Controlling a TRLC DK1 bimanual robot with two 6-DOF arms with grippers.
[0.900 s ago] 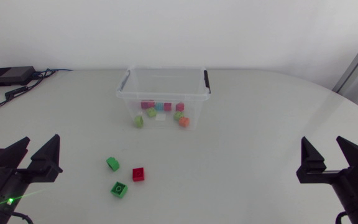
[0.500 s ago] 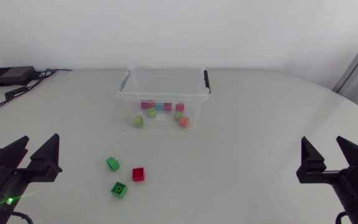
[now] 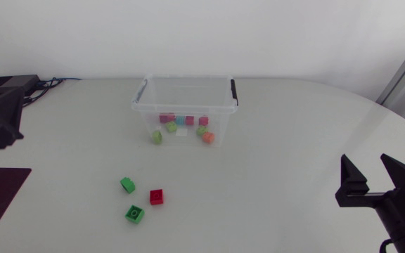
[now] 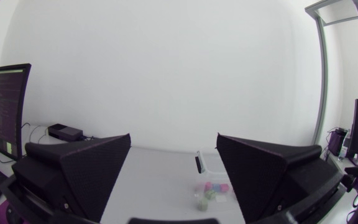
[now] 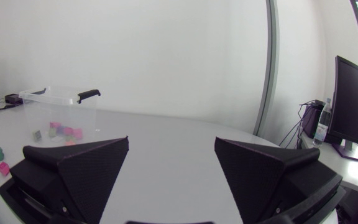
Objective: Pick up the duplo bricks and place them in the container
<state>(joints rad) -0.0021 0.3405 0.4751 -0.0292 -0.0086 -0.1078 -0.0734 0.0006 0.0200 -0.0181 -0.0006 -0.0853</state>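
Three bricks lie loose on the table (image 3: 280,161), in front of the clear container (image 3: 185,79): a green duplo brick (image 3: 127,185), a red brick (image 3: 157,197) and a second green brick (image 3: 134,213), all close together. We judge that closing on one could knock a neighbour away. A careless release could also hit the container's rim. The left pincer (image 4: 174,140) and right pincer (image 5: 171,140) both gape wide, empty and touching nothing.
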